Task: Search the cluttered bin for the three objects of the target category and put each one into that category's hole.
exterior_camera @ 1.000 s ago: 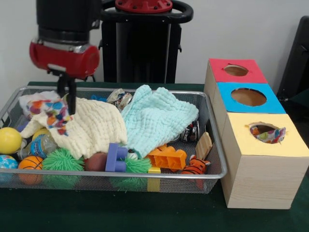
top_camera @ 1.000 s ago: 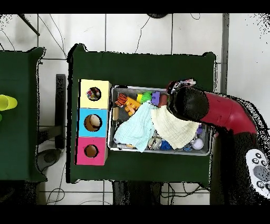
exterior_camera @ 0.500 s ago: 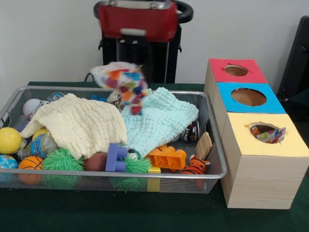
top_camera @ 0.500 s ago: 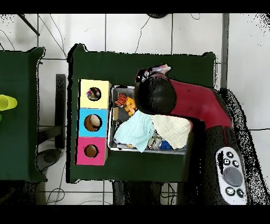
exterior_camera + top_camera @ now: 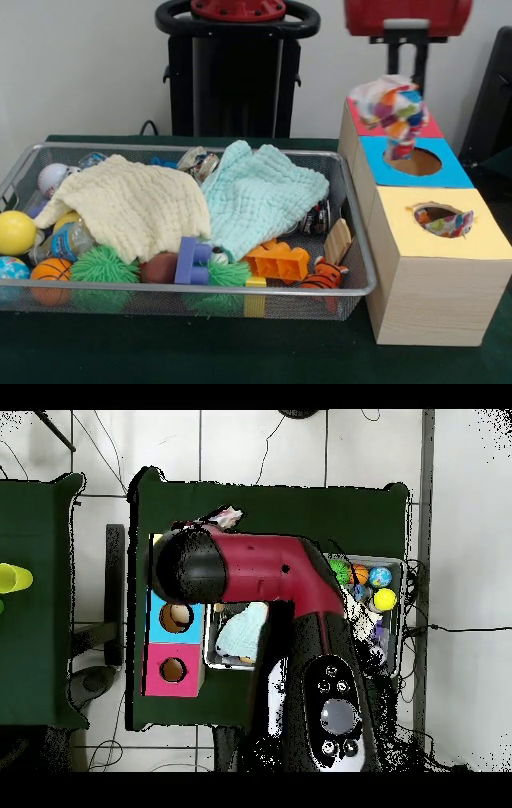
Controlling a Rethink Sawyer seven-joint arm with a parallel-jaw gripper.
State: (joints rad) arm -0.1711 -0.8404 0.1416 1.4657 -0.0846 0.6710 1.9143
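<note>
My gripper (image 5: 404,74) hangs at the top right of the front view, shut on a white cloth with multicoloured patches (image 5: 390,102). The cloth dangles over the row of boxes, in front of the red box (image 5: 433,127) and above the hole of the blue box (image 5: 450,171). Closest to the camera is the yellow box (image 5: 448,244), with a similar patterned cloth (image 5: 450,225) showing in its hole. In the overhead view the arm (image 5: 195,569) covers the yellow box and hides the gripper; the blue box's hole (image 5: 177,616) shows beside it.
The wire bin (image 5: 184,289) holds a cream cloth (image 5: 128,204), an aqua cloth (image 5: 260,192), balls, spiky green toys, an orange block (image 5: 278,261), a purple block (image 5: 192,262) and a toy tiger (image 5: 324,274). The boxes stand right against the bin's right side.
The gripper lifted the patterned cloth out of the bin's left end and carried it rightward across the bin to above the boxes. The bin's contents stayed put.
</note>
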